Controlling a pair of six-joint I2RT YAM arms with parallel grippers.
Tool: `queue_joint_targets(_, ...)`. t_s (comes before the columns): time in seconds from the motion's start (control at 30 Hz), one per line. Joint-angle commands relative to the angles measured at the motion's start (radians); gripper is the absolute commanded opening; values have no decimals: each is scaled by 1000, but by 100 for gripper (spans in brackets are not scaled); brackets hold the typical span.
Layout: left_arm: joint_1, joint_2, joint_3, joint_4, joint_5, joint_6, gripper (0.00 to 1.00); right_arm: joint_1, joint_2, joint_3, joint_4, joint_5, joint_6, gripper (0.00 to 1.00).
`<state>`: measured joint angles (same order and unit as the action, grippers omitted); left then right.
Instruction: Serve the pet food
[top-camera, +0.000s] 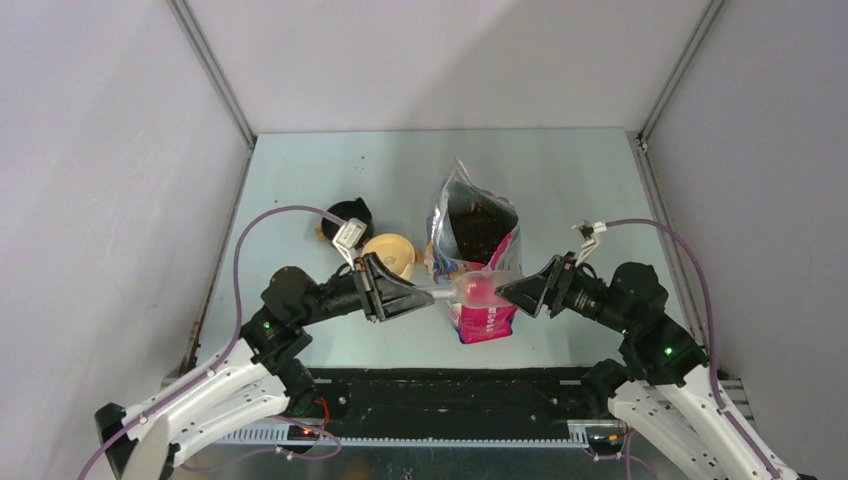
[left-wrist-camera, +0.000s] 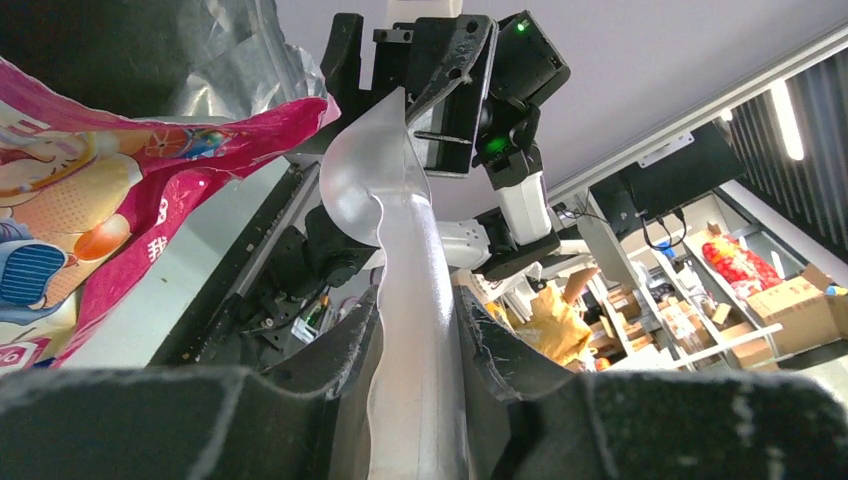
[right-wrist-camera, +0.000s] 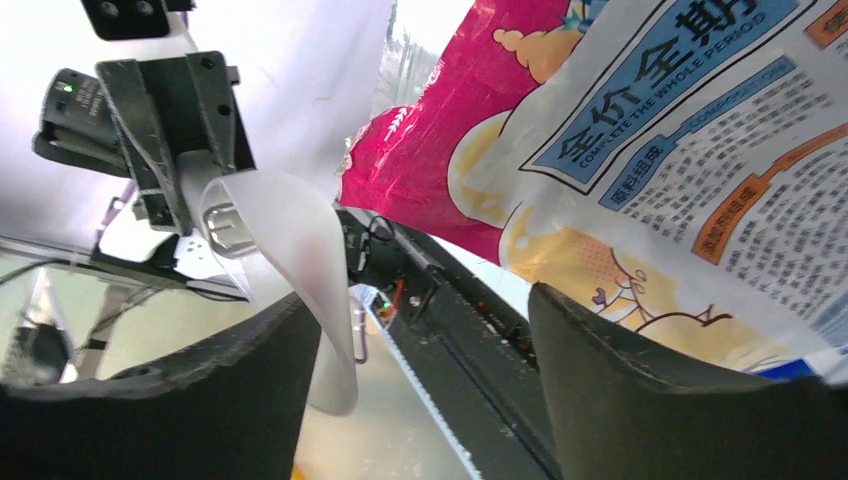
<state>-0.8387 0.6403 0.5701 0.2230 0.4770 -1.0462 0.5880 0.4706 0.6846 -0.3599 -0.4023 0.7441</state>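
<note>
Matte black left gripper (top-camera: 425, 295) and right gripper (top-camera: 508, 291) meet before a glossy pink-and-blue foil bag (top-camera: 487, 322), upright, its crinkled mouth gaping. Left clamps the flat handle of a smooth, clear plastic scoop (top-camera: 478, 288); right's jaws stand wide apart beside its bowl. Small dark brown kibble pellets (top-camera: 478, 225) lie inside the bag, a loose granular mass.

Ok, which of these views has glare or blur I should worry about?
Top external: evenly lit and sharp, though the foil mouth of the bag glints and the clear scoop nearly vanishes against it. Left wrist: the near fingers are soft, the scoop handle catches glare. Right wrist: the upper left is blown out white, the bag print is sharp.
</note>
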Motion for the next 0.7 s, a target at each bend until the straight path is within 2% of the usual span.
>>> queue_joint_targets(0.0, 2, -55, 11, 18, -81, 56, 0, 1, -1, 85, -53, 50, -88, 87)
queue_joint_targets(0.03, 2, -71, 11, 16, -90, 62, 0, 1, 2, 98, -77, 64, -98, 93)
queue_joint_targets(0.1, 3, -95, 22, -12, -109, 77, 0, 1, 6, 138, -113, 114, -128, 98)
queue_joint_targets(0.17, 1, -119, 54, -93, -145, 100, 0, 1, 13, 191, -146, 164, -155, 99)
queue_joint_targets(0.3, 2, -161, 124, -281, -221, 168, 0, 0, 40, 269, -187, 283, -199, 99)
queue_joint_targets(0.47, 1, -205, 166, -329, -329, 201, 0, -1, 104, 354, -205, 387, -237, 100)
queue_joint_targets(0.67, 2, -188, 228, -413, -444, 215, 0, -1, 353, 566, -366, 530, -310, 96)
